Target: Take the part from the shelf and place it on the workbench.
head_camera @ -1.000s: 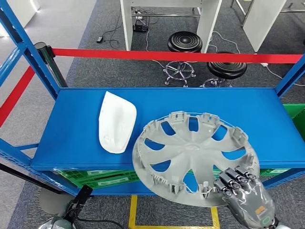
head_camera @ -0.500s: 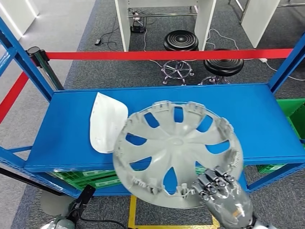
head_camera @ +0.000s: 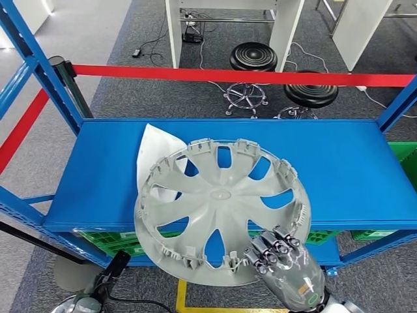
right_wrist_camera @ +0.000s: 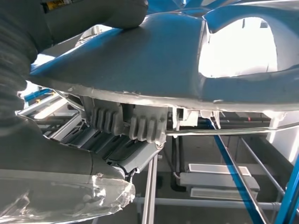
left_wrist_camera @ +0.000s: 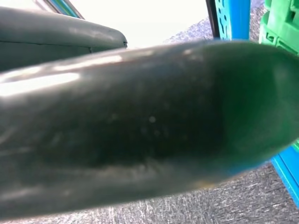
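Right hand (head_camera: 283, 264) grips the hubcap (head_camera: 221, 205) at its near rim; fingers over the top edge, thumb under, per right wrist view. Change vs. 1 s ago: hubcap has shifted toward robot's left and now overlaps the white part (head_camera: 147, 153), which lies on the blue shelf (head_camera: 354, 163). Hubcap is lifted, overhanging the shelf's front edge. Judgement: pickup done, withdrawal under way; workbench placement not yet started. Left hand: state cannot be determined.

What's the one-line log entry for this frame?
phase: part lifted off shelf | right hand: grips wheel cover at near rim | wheel cover: above blue shelf, overlapping white part | left hand: state unclear
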Motion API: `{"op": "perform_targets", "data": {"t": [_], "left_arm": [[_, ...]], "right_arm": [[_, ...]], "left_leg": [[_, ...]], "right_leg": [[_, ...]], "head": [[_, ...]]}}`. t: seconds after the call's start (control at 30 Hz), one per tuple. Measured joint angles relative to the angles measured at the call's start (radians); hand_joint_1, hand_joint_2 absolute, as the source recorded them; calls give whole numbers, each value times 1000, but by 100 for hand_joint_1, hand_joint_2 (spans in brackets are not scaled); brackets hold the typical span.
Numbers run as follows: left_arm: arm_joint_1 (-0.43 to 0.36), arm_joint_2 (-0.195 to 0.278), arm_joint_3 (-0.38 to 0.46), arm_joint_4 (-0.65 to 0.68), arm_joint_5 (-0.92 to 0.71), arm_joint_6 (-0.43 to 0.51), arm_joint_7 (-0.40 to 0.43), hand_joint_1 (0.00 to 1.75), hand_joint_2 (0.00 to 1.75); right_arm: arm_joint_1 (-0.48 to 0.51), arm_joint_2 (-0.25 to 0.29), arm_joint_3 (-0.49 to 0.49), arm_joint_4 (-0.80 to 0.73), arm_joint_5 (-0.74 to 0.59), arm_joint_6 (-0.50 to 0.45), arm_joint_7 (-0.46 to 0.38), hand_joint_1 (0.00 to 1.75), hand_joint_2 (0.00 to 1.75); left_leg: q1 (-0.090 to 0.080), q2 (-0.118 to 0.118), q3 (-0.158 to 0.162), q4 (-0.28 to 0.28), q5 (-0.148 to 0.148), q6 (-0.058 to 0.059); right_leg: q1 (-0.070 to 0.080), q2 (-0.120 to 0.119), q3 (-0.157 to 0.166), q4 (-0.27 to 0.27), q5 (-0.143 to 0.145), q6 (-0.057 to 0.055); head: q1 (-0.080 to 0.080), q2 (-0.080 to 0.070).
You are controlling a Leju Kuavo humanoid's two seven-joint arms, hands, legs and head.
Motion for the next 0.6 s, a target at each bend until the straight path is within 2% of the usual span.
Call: {"op": "perform_targets", "data": {"t": [0.03,0.07,0.1,0.17,0.23,0.27,0.33,0.37,0.4,0.43,0.47,0.53,0.57,0.6], "left_arm": [[0,0,0,0,0,-1,0,0,87],[0,0,0,0,0,-3,-1,0,131],[0,0,0,0,-1,-7,-2,0,175],[0,1,0,0,-5,-16,-8,0,175],[0,3,-1,0,-9,-26,-14,0,175],[0,4,-1,0,-9,-30,-15,0,175],[1,4,-2,0,-8,-33,-17,0,175],[2,5,-1,0,-8,-31,-16,0,175],[3,6,-1,0,-7,-27,-12,0,175],[3,6,-1,0,-5,-19,-6,0,175],[3,7,-1,0,-3,-10,4,0,175],[2,7,-1,0,1,8,20,0,175],[1,6,-1,0,2,14,25,0,175],[1,5,-1,0,2,19,28,0,175]], "right_arm": [[-2,0,3,2,0,-1,0,175,175],[-4,0,6,3,-1,-2,0,175,175],[-6,1,8,4,-1,-3,0,175,175],[-8,2,11,7,-1,-5,2,175,175],[-10,2,13,10,-1,-6,5,175,175],[-11,2,14,11,-1,-7,7,175,175],[-12,3,15,14,-1,-9,8,175,175],[-11,3,15,15,-1,-10,8,175,175],[-11,3,16,17,-1,-10,9,175,175],[-10,3,16,19,-1,-10,12,175,175],[-9,3,17,20,-1,-10,14,175,175],[-8,3,16,22,-1,-10,19,175,175],[-7,3,16,22,-1,-11,22,175,175],[-6,3,15,22,-1,-11,24,175,175]], "left_leg": [[-2,-1,0,2,-1,-3],[-3,-1,-1,3,-1,-8],[-5,-1,-2,3,-1,-13],[-4,-1,-5,1,1,-23],[-3,0,-15,24,-19,-34],[-2,1,-33,63,-44,-39],[0,2,-92,191,-105,-48],[1,2,-119,247,-124,-50],[1,2,-135,280,-127,-51],[2,2,-133,273,-109,-52],[3,2,-113,228,-76,-52],[6,3,-51,96,-9,-52],[6,2,-28,46,5,-49],[6,1,-16,19,8,-45]], "right_leg": [[1,0,34,-64,21,-2],[2,1,56,-107,30,-5],[3,2,65,-124,29,-7],[4,4,66,-127,31,-16],[0,3,67,-132,35,-28],[-2,2,68,-134,37,-32],[-3,1,67,-135,37,-38],[-3,1,67,-135,37,-39],[-3,1,67,-134,36,-39],[-3,1,68,-134,36,-39],[-4,2,68,-134,36,-39],[-3,3,69,-132,33,-33],[-1,4,68,-131,32,-28],[2,4,66,-130,33,-23]], "head": [[0,0],[-1,0],[-2,0],[-3,0],[-6,0],[-8,0],[-11,0],[-11,0],[-11,0],[-11,0],[-11,0],[-11,0],[-11,0],[-10,0]]}}
